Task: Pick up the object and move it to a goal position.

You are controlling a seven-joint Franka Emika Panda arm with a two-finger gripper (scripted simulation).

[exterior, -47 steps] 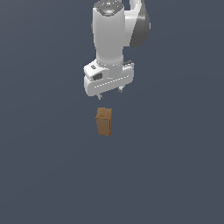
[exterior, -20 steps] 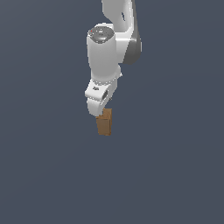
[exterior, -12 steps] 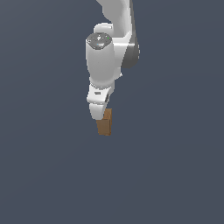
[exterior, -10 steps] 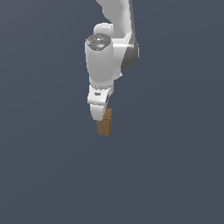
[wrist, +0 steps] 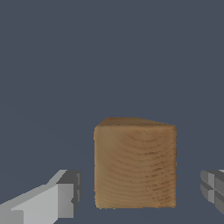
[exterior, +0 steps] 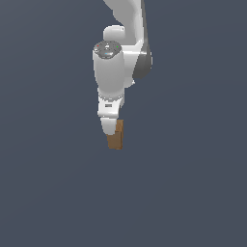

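In the wrist view, a brown wood-grained block [wrist: 135, 164] stands upright between the two fingers [wrist: 65, 194] of the gripper [wrist: 140, 192], with a clear gap on each side, so the claw is released and touches nothing. In the exterior view, the white arm [exterior: 116, 67] points straight down. Its gripper [exterior: 110, 129] partly covers the block [exterior: 116, 140] against a plain dark grey-blue ground [exterior: 193, 193].

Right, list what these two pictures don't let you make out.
- Exterior view: the pincer fingers are hidden behind its own white body, and it covers the upper part of the wooden block.
- Wrist view: both fingers are cut off by the picture's edges; the block sits between them with gaps.
- No goal marker shows in either view.
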